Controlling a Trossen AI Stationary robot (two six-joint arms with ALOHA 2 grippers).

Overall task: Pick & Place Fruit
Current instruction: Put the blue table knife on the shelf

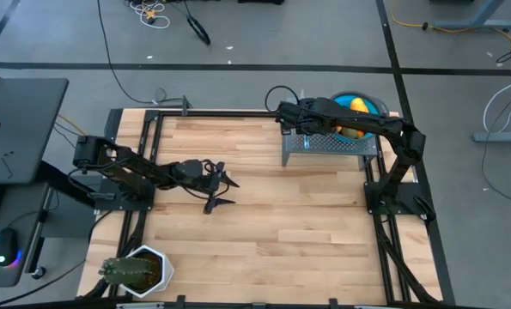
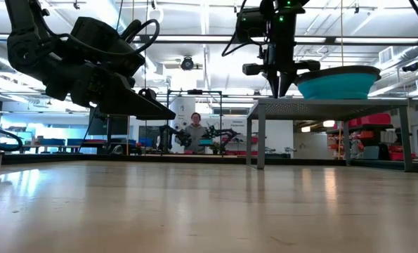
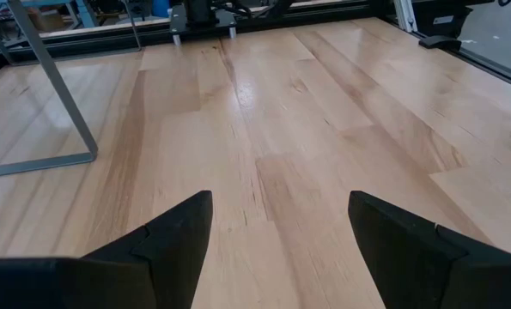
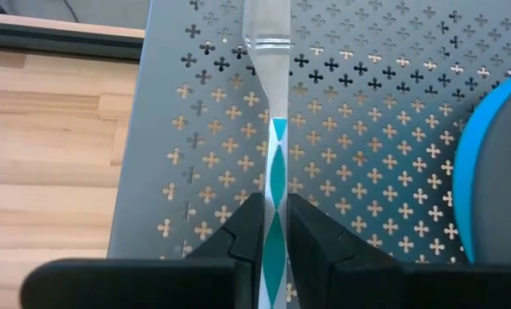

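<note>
Fruit [image 1: 351,106]: yellow and orange pieces lying in the blue bowl [image 1: 377,107], on the perforated grey rack [image 1: 328,144] at the far right part of the bench [image 1: 272,206]. Right claw [image 4: 272,225] closed on a slim fork [image 4: 274,176] with white-and-teal handle and silvery tines, held over the rack just beside the bowl. Possible trouble: fork slipping or turning in such a narrow pinch and falling on the rack; fork tines catching in the cut-out holes; bowl pushed off the raised rack if struck from the side. Left claw [image 3: 272,232] open wide, holding nothing, hovering above bare wood well apart from the rack. Bench of pale wooden planks inside a black frame, with a spiky green plant [image 1: 128,273] in a white pot at the near left corner. Beyond: grey floor with cables, a bright workshop, one person [image 2: 194,130] far behind.
</note>
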